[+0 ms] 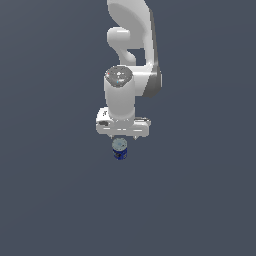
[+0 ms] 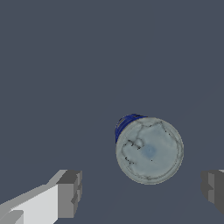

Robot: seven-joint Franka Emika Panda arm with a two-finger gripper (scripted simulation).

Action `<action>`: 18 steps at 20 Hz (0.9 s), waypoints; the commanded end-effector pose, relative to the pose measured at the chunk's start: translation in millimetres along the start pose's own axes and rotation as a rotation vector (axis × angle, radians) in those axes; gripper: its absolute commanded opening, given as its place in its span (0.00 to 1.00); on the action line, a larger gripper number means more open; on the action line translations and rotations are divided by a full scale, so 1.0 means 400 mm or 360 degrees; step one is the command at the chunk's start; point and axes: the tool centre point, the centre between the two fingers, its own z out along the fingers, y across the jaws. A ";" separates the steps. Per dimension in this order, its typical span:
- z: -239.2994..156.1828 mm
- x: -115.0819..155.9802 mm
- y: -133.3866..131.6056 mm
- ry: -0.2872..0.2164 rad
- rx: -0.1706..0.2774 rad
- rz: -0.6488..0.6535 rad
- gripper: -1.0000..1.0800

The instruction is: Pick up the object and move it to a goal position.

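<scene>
Exterior view: the white gripper (image 1: pixel 122 136) is seen hanging from the arm (image 1: pixel 131 55) just above the object (image 1: pixel 119 149), which stands upright on the grey floor (image 1: pixel 50 200); bare floor is seen on every side; wrist view: the fingers (image 2: pixel 70 194) are spread wide, nothing gripped; the object (image 2: pixel 148 149) is seen between them, touching neither; its pale top faces the camera

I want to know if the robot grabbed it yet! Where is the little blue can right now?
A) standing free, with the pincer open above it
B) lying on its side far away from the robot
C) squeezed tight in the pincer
A: in the wrist view the can shows its round silver top with neither finger of the pincer touching it.
</scene>
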 end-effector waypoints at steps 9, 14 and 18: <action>0.060 0.012 0.048 0.0036 -0.0019 0.0046 0.96; 0.072 0.010 0.047 0.0032 -0.0019 0.0045 0.96; 0.113 0.010 0.048 0.0033 -0.0019 0.0045 0.96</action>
